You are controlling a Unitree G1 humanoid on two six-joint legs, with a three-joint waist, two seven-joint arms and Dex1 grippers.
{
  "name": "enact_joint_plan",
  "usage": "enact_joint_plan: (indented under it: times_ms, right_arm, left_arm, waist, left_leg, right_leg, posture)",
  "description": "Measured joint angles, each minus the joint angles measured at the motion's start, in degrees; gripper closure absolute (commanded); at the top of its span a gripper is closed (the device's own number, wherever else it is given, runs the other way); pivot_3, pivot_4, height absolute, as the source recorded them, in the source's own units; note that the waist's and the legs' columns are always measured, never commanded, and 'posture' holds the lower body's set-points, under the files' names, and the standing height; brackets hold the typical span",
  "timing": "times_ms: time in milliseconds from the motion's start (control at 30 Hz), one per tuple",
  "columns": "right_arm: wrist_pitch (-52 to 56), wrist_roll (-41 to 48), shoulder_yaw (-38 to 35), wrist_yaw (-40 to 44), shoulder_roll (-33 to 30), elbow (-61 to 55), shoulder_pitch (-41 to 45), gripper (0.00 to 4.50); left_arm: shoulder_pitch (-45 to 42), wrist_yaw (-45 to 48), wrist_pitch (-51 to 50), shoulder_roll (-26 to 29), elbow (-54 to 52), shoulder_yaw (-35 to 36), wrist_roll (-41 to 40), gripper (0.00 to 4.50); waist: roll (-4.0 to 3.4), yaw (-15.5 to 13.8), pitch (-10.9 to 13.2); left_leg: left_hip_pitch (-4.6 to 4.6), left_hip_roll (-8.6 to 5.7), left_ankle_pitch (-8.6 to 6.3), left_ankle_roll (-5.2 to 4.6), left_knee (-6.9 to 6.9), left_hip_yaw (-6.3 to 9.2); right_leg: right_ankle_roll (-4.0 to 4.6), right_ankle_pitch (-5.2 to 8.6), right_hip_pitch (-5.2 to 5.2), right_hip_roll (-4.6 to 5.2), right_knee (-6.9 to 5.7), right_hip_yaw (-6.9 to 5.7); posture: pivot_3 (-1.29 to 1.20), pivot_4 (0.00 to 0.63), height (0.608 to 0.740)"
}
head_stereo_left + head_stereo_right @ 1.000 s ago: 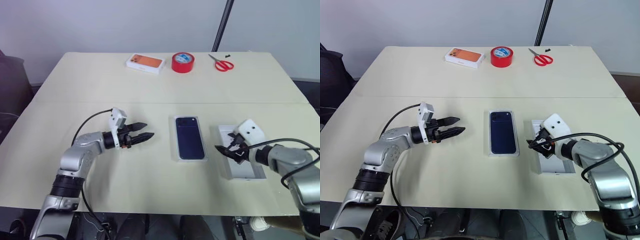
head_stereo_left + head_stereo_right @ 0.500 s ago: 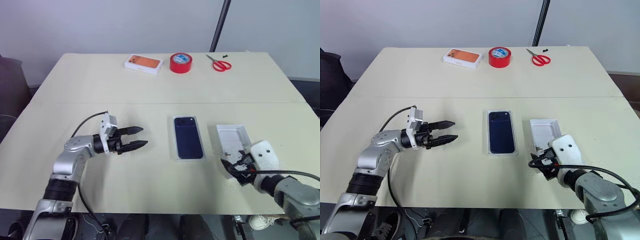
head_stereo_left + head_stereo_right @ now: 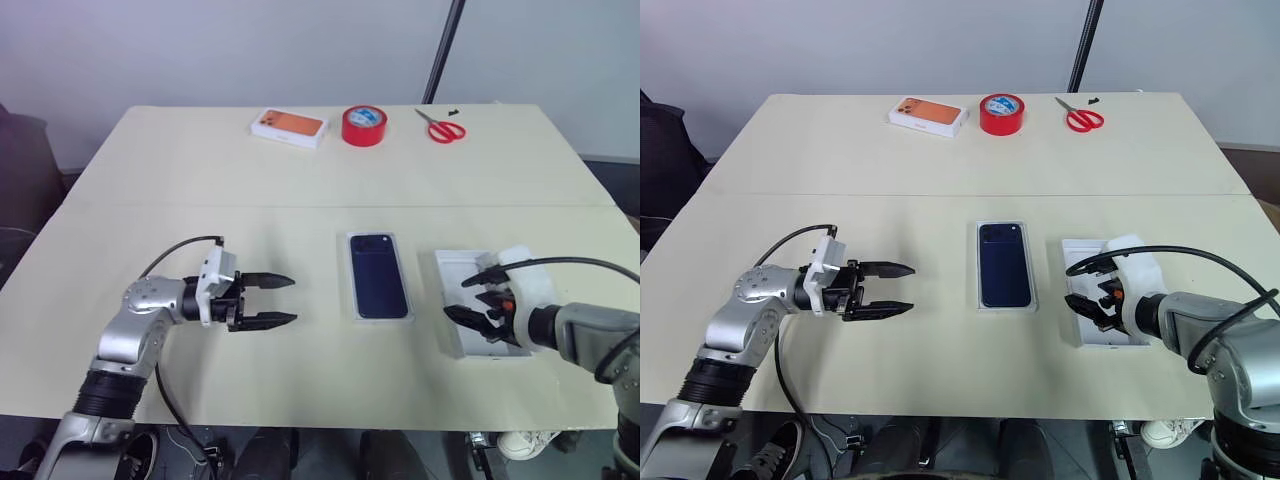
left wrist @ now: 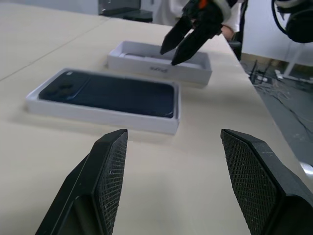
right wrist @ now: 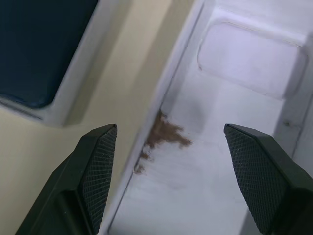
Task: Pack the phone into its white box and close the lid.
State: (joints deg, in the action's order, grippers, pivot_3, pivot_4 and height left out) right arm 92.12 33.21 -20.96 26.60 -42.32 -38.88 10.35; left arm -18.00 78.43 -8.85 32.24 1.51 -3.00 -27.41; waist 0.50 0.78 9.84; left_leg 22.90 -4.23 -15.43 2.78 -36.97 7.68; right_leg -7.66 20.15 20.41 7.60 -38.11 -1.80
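Phone [image 3: 379,275] glossy navy slab (in shallow white box [image 3: 356,310]).

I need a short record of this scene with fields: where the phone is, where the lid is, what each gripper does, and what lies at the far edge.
phone: lies in the white box, table centre
lid: open side up, right of the white box, apart from it
left gripper: jaws open, empty, left of the phone
right gripper: jaws open, over the lid
far edge: orange phone box, red tape roll, scissors
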Motion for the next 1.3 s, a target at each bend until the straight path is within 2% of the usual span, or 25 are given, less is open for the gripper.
enact_joint_plan:
  times_ms: [267,467,700,933,1033,1100,1133,1200,1233,1300]
  right_arm:
    - [0.0,17.0,1.3,-9.2,-6.5,3.5,0.7,0.85]
    - [0.0,32.3,1.1,-20.0,-10.0,6.8,-0.8,0.85]
    - [-0.1,47.4,1.0,-34.9,-10.6,9.5,-0.8,0.85]
    - [-17.4,71.9,11.3,-57.0,-22.1,11.2,-3.3,0.85]
    - [-23.5,76.9,15.0,-62.4,-25.7,10.9,-3.6,1.76]
    - [-26.4,78.1,17.1,-64.4,-26.9,10.5,-3.6,2.66]
    - [-27.6,78.4,18.4,-65.0,-27.4,10.0,-3.5,3.32]
    - [-28.9,78.3,20.8,-65.9,-27.7,9.2,-3.5,4.31]
    - [-29.3,78.0,21.5,-66.3,-28.0,8.8,-3.5,4.47]
    - [-30.0,77.0,23.0,-66.4,-28.4,7.9,-3.5,4.47]
  left_arm:
    - [3.3,-1.0,1.9,-1.0,-2.6,-0.9,0.7,1.32]
    - [4.7,-1.4,2.0,-0.9,-4.9,-1.6,0.7,1.32]
    - [4.8,-2.4,2.0,-0.9,-5.2,-2.0,0.7,1.32]
    - [4.9,-4.9,2.2,-1.1,-5.2,-1.9,0.8,1.32]
    - [4.9,-5.5,2.6,-1.1,-5.2,-1.9,0.8,1.32]
    - [4.9,-5.6,3.0,-1.1,-5.2,-2.0,0.8,1.32]
    - [4.9,-5.8,3.1,-1.1,-5.2,-2.0,0.8,1.32]
    - [4.9,-5.9,3.1,-1.1,-5.2,-2.0,0.8,1.32]
    - [4.9,-6.0,3.2,-1.1,-5.2,-2.0,0.8,1.32]
    - [4.9,-6.3,3.2,-1.2,-5.1,-2.0,0.8,1.32]
  waist:
    - [0.00,0.1,0.0]
    - [0.00,0.0,0.0]
    - [0.00,0.1,0.0]
    - [0.01,0.2,0.0]
    - [0.02,0.2,0.0]
    - [0.02,0.2,0.0]
    - [0.01,0.2,0.0]
    - [0.01,0.2,0.0]
    - [0.01,0.2,0.0]
    - [0.06,0.2,0.0]
  left_leg:
    - [-0.01,0.03,-0.02,-0.04,-0.04,-0.04]
    - [0.01,0.02,-0.03,-0.07,-0.07,-0.06]
    - [0.00,0.05,-0.04,-0.08,-0.08,-0.09]
    - [0.01,0.07,-0.08,-0.17,-0.13,-0.16]
    - [0.01,0.08,-0.09,-0.19,-0.15,-0.18]
    - [0.01,0.08,-0.09,-0.19,-0.15,-0.17]
    - [0.01,0.08,-0.09,-0.19,-0.15,-0.16]
    - [0.01,0.08,-0.09,-0.19,-0.15,-0.15]
    - [0.01,0.08,-0.09,-0.19,-0.15,-0.15]
    - [0.00,0.09,-0.09,-0.19,-0.15,-0.12]
  right_leg:
    - [0.00,0.00,-0.02,0.00,0.00,0.00]
    - [0.00,0.00,-0.05,0.01,0.01,-0.01]
    - [0.00,0.00,-0.05,-0.01,0.00,-0.02]
    - [0.00,0.00,-0.06,0.00,0.00,-0.04]
    - [0.00,0.00,-0.08,-0.01,0.01,-0.05]
    - [0.00,0.00,-0.08,-0.02,0.01,-0.05]
    - [-0.01,0.00,-0.08,-0.02,0.01,-0.05]
    - [0.00,0.00,-0.08,-0.03,0.01,-0.05]
    - [0.00,0.00,-0.08,-0.02,0.01,-0.05]
    - [0.00,0.00,-0.10,-0.05,0.02,-0.05]
  posture:
    - [0.00,0.150,0.740]
    - [0.00,0.150,0.740]
    - [0.00,0.150,0.740]
    - [0.00,0.150,0.740]
    - [0.00,0.150,0.740]
    - [0.00,0.150,0.740]
    - [0.00,0.150,0.740]
    - [0.00,0.150,0.740]
    - [0.00,0.150,0.740]
    - [0.00,0.150,0.740]
